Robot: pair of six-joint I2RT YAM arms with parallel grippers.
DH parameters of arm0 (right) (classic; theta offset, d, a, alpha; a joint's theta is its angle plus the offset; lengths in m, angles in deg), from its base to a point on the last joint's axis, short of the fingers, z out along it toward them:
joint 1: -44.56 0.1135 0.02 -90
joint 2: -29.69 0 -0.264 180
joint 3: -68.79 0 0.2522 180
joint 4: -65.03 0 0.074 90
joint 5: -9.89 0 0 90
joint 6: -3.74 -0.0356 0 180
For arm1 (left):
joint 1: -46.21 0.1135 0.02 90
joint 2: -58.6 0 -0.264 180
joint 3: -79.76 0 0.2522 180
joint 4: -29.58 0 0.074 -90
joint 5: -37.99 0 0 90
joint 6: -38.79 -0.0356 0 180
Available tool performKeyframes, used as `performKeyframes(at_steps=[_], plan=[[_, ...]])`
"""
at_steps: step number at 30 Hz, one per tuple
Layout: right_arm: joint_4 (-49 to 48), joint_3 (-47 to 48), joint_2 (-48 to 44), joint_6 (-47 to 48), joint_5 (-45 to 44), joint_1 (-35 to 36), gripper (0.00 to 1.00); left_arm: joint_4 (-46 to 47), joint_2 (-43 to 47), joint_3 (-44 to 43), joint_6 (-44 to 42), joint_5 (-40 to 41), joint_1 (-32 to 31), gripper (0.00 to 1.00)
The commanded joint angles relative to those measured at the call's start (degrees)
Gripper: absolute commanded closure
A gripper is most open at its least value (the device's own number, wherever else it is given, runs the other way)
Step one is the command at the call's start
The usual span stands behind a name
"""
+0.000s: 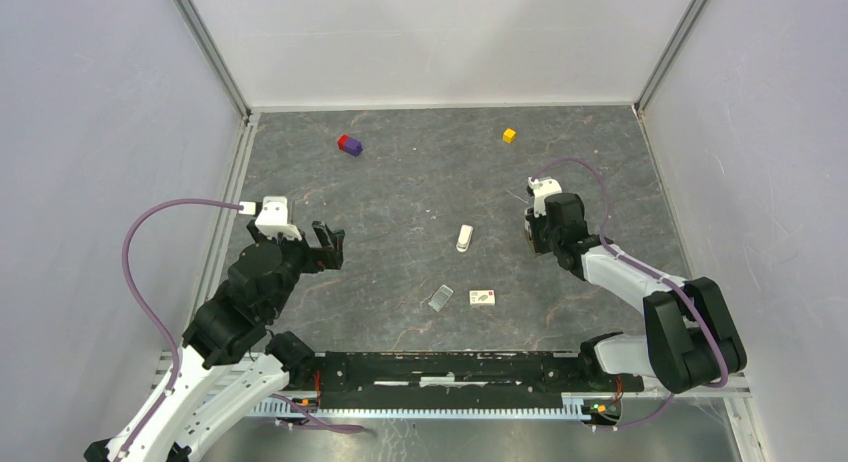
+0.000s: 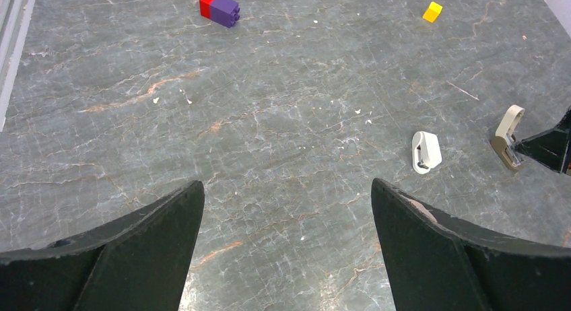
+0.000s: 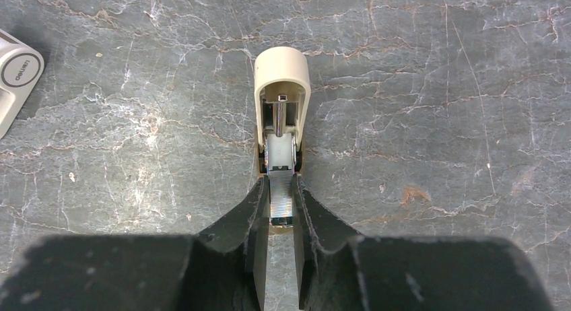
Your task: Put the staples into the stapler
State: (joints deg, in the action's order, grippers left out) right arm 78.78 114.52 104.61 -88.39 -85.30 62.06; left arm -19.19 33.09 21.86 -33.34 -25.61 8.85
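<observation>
The stapler (image 3: 282, 68) is small and off-white. It lies open on the stone tabletop, lid swung up, with its grey metal channel (image 3: 280, 153) exposed. My right gripper (image 3: 281, 190) is shut on a shiny strip of staples (image 3: 281, 202), whose far end meets that channel. The left wrist view shows the stapler (image 2: 506, 132) at the far right, with the right gripper's dark fingers (image 2: 549, 146) against it. From above, the right gripper (image 1: 531, 234) sits right of centre. My left gripper (image 2: 286, 183) hangs wide open over bare table at the left (image 1: 328, 240), holding nothing.
A white oblong item with a round logo (image 1: 465, 238) lies mid-table, also seen in the wrist views (image 2: 426, 151) (image 3: 17, 75). A small white box (image 1: 484, 298) and a grey flat piece (image 1: 441, 298) lie nearer the front. A red-purple block (image 1: 349, 144) and a yellow cube (image 1: 509, 135) sit far back.
</observation>
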Motion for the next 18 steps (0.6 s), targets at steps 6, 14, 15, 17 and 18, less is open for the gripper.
performKeyframes(at_steps=[6,14,15,17,18], plan=[[-2.27,-0.59,0.67,-0.77,-0.35,-0.25,0.79,1.83,-0.16,-0.12,-3.19,-0.38,0.01,0.00],[-2.41,-0.76,1.08,-0.77,-0.50,-0.28,0.79,1.83,-0.10,-0.07,-3.28,-0.38,0.00,0.00],[-2.49,-0.85,1.11,-0.77,-0.45,-0.27,0.79,1.85,-0.08,-0.08,-3.28,-0.38,0.01,0.00],[-2.67,-1.07,1.20,-0.70,-0.53,-0.27,0.79,1.79,-0.15,-0.07,-3.28,-0.41,0.00,0.00],[-2.71,-1.11,1.22,-0.76,-0.62,-0.29,0.79,1.80,-0.13,-0.07,-3.30,-0.37,0.01,0.00]])
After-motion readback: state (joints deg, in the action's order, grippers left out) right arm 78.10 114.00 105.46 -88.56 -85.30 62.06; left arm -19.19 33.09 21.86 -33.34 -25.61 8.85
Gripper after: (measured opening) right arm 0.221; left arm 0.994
